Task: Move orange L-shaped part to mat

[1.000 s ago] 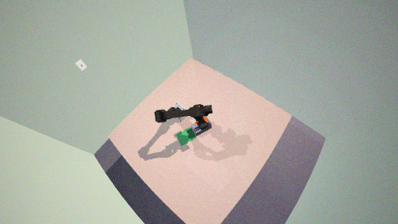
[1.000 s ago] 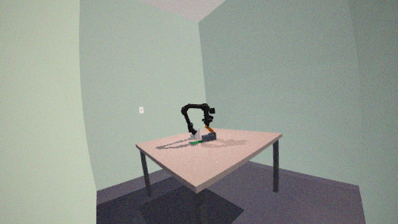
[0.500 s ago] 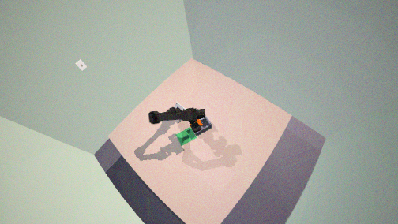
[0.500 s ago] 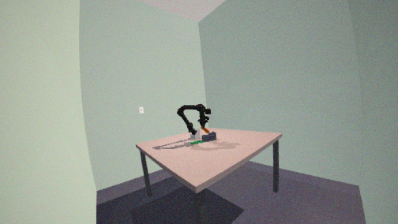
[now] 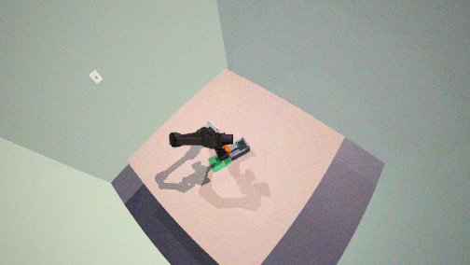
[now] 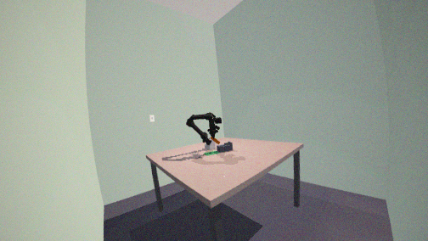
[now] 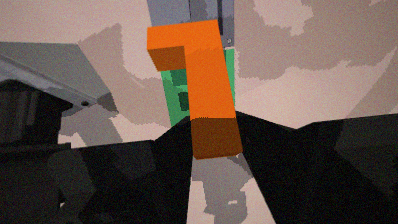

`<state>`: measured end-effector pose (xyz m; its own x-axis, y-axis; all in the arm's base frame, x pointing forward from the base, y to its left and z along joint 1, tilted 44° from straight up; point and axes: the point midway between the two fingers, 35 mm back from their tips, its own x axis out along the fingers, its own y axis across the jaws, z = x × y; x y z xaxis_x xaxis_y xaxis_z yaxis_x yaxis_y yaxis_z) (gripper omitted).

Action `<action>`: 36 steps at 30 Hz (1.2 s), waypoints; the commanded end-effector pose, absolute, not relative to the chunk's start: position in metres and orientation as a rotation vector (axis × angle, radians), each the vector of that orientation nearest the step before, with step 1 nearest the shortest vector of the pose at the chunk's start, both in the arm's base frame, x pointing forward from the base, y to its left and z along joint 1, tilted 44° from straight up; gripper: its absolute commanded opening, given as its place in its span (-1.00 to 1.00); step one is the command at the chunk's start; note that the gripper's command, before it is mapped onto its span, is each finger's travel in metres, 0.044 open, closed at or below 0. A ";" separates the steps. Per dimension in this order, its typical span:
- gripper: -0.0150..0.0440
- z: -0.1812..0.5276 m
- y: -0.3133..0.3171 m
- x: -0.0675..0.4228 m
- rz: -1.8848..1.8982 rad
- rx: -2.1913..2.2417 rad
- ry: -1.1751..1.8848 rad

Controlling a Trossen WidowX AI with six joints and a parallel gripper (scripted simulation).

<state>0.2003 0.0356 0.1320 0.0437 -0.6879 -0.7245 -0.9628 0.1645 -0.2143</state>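
The gripper (image 7: 216,150) is clamped on the plain end of the orange L-shaped part (image 7: 207,75), held in the air above the green mat (image 7: 174,100) (just near of the grey tray (image 7: 170,12)). The part should be levelled before being lowered flat.

orange part (image 6: 215,139) in pincer (image 6: 211,137)
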 end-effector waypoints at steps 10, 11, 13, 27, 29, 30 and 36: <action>-0.49 0.160 0.006 0.184 0.496 -1.596 1.642; -0.49 0.162 0.004 0.183 0.498 -1.597 1.636; -0.49 0.165 0.000 0.180 0.501 -1.598 1.622; -0.49 0.157 -0.011 0.181 0.486 -1.596 1.664; -0.49 0.155 -0.013 0.181 0.483 -1.596 1.672; -0.49 0.154 -0.014 0.181 0.482 -1.596 1.675; -0.49 0.147 -0.020 0.182 0.477 -1.595 1.689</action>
<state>0.1814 -0.0174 0.1511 0.0653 -0.6763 -0.7338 -0.9604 0.1570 -0.2301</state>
